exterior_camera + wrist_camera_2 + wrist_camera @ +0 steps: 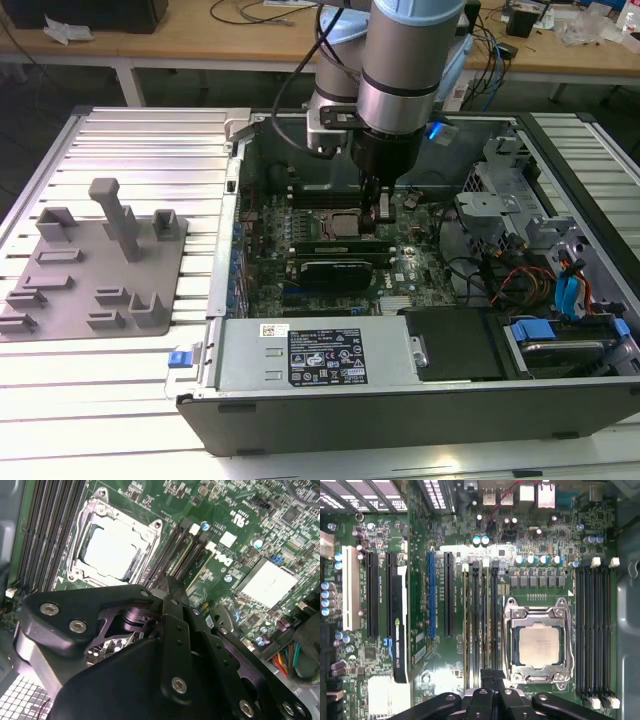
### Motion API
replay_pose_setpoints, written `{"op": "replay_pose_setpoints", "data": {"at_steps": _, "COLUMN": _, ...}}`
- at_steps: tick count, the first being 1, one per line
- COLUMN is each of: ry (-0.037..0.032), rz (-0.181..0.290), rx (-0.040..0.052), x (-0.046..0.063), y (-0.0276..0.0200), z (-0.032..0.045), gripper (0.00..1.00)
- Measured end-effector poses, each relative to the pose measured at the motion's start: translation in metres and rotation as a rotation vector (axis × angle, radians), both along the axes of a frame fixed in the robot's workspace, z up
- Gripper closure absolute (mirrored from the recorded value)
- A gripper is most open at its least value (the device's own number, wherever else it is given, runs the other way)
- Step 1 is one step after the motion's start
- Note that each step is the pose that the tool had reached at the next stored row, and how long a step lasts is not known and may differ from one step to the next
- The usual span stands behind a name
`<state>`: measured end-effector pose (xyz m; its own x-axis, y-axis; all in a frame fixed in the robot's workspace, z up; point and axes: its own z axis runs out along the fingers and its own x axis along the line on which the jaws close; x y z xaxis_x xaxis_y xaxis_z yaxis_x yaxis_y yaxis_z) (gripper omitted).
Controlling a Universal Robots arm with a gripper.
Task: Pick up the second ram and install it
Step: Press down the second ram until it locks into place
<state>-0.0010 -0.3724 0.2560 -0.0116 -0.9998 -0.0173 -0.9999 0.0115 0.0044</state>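
One hand presses the second ram slotward.

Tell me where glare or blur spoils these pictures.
In the exterior view, light washes out the slatted table near the front edge. In the second wrist view, the processor glares nearly white, and the hand looks soft up close. In the first wrist view, the motherboard is evenly lit.

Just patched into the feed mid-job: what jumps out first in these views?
The silver-and-blue robot arm plunges into the open black computer case, its gripper down at the green motherboard. Beside the fingertips sits the bare square processor in its metal socket frame. The grey plastic plate with upright posts lies at the exterior view's left.
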Motion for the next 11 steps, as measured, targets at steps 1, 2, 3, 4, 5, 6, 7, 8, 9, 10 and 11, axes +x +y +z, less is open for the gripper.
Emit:
{"op": "replay_pose_setpoints", "data": {"at_steps": 1, "ry": 0.0, "rz": 0.0, "rx": 0.0, "x": 0.003, "y": 0.0, "z": 0.0, "gripper": 0.92}}
{"op": "replay_pose_setpoints", "data": {"at_steps": 2, "ry": 0.0, "rz": 0.0, "rx": 0.0, "x": 0.006, "y": 0.0, "z": 0.0, "gripper": 0.92}}
{"op": "replay_pose_setpoints", "data": {"at_steps": 3, "ry": 0.0, "rz": 0.0, "rx": 0.0, "x": 0.011, "y": 0.0, "z": 0.0, "gripper": 0.92}}
{"op": "replay_pose_setpoints", "data": {"at_steps": 4, "ry": 0.0, "rz": 0.0, "rx": -0.0001, "x": 0.015, "y": 0.0, "z": 0.0, "gripper": 0.92}}
{"op": "replay_pose_setpoints", "data": {"at_steps": 5, "ry": 0.0, "rz": 0.0, "rx": -0.0001, "x": 0.019, "y": 0.0, "z": 0.0, "gripper": 0.92}}
{"op": "replay_pose_setpoints", "data": {"at_steps": 6, "ry": 0.0, "rz": 0.0, "rx": 0.0001, "x": 0.021, "y": 0.0, "z": -0.0001, "gripper": 0.92}}
{"op": "replay_pose_setpoints", "data": {"at_steps": 7, "ry": 0.0, "rz": 0.0, "rx": 0.0001, "x": 0.023, "y": 0.0, "z": -0.0002, "gripper": 0.92}}
{"op": "replay_pose_setpoints", "data": {"at_steps": 8, "ry": 0.0, "rz": 0.0, "rx": -0.0001, "x": 0.025, "y": 0.0, "z": -0.0015, "gripper": 0.92}}
{"op": "replay_pose_setpoints", "data": {"at_steps": 9, "ry": 0.0, "rz": 0.0, "rx": -0.0001, "x": 0.027, "y": 0.0, "z": -0.0058, "gripper": 0.92}}
{"op": "replay_pose_setpoints", "data": {"at_steps": 10, "ry": 0.0001, "rz": 0.0, "rx": -0.0001, "x": 0.027, "y": 0.0001, "z": -0.0081, "gripper": 0.92}}
{"op": "replay_pose_setpoints", "data": {"at_steps": 11, "ry": 0.0, "rz": 0.0, "rx": -0.0001, "x": 0.027, "y": 0.0001, "z": -0.0098, "gripper": 0.92}}
